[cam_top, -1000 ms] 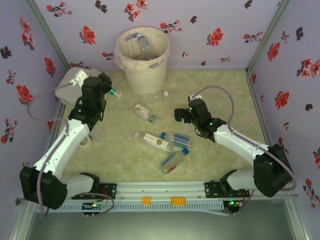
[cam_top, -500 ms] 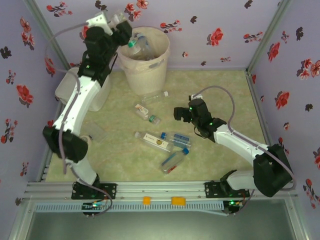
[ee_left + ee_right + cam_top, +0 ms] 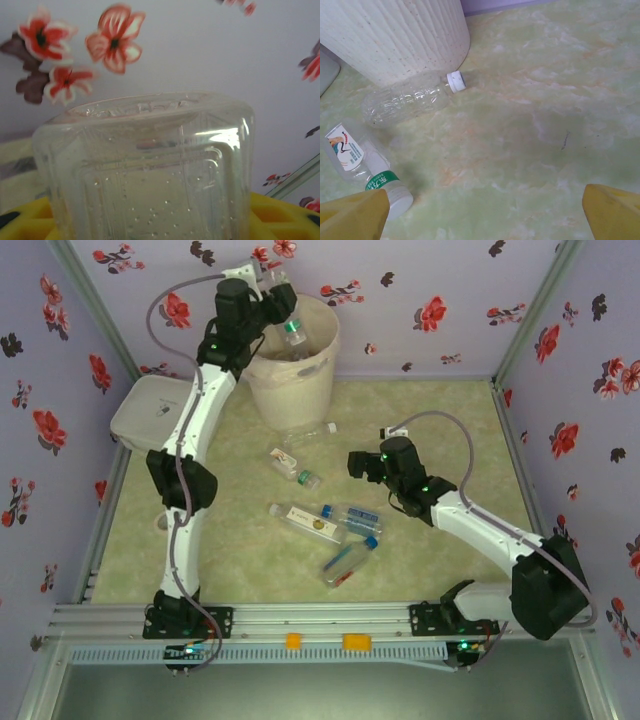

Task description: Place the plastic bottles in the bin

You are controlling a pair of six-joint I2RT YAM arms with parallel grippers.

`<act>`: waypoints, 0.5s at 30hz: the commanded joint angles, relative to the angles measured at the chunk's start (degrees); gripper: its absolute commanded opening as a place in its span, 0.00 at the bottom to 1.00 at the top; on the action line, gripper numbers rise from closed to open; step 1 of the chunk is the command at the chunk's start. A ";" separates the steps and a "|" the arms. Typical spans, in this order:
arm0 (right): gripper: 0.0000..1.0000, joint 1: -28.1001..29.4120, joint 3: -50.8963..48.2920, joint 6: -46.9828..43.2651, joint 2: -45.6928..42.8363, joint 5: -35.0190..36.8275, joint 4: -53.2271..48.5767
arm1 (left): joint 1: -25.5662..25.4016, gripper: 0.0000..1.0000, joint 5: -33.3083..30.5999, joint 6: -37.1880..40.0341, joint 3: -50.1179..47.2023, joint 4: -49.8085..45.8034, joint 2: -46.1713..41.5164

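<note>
- The left tool is reaching high over the bin at the back of the bench. It is clenching a clear bottle with a green band.
- In the left wrist view, that bottle's ribbed base is sitting between the yellow fingers.
- As far as the overhead view is showing, the clear bottle is hanging above the bin's open mouth, inside the rim.
- The right tool is hovering low over the bench, jaws wide apart and holding nothing.
- Lying loose on the bench are a white-capped bottle just beside the bin's foot, a green-labelled bottle near it, and three more bottles closer to the arms.
- Doing this step well is meaning letting go only while the clear bottle is fully over the opening. The jaws should be parting cleanly, so the bottle is dropping straight in rather than glancing off the rim.
</note>
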 commanded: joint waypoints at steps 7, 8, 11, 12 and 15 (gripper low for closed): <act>1.00 0.28 -0.60 -0.09 -1.93 1.90 -0.02 | 1.73 0.71 -0.70 1.46 2.07 -3.53 1.28; 1.00 0.28 -0.58 -0.10 -1.98 1.85 -0.04 | 1.86 0.83 -0.70 1.52 2.07 -4.24 1.08; 1.00 0.28 -0.49 -0.16 -2.04 1.89 -0.19 | 2.23 1.00 -0.96 2.33 1.67 -5.68 0.15; 1.00 0.28 -0.49 -0.12 -2.09 1.87 -0.18 | 2.28 1.00 -1.05 2.49 1.23 -5.68 -0.41; 1.00 0.26 -0.10 -0.19 -1.89 1.77 -0.36 | 2.51 1.00 -1.38 2.70 -0.15 -5.26 -2.51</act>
